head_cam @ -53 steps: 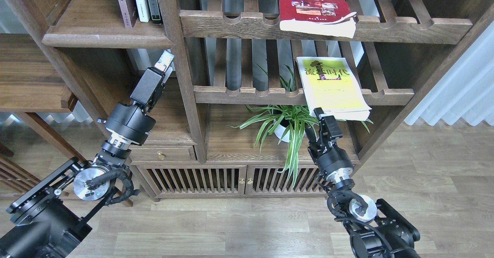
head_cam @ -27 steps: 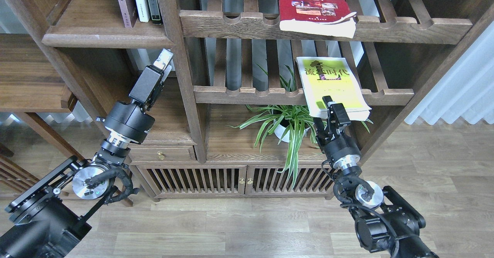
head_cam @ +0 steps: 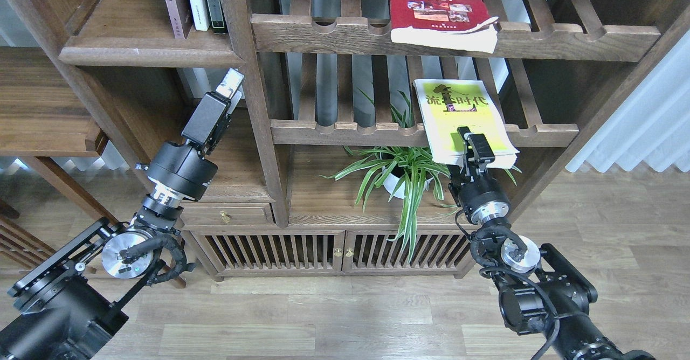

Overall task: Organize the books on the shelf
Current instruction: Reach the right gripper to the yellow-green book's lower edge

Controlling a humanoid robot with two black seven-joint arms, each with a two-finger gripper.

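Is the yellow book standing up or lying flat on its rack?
Lying flat: the yellow book shows its whole cover face up, its near end jutting past the slatted rack's front rail.

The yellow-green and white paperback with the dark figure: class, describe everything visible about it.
The yellow-green and white paperback lies flat, cover up, on the lower slatted wooden rack, its near end jutting past the notched front rail. Dark Chinese characters flank the dark figure; white page edges show. The right claw overlaps its near edge; grip unclear. A spider plant sits below.
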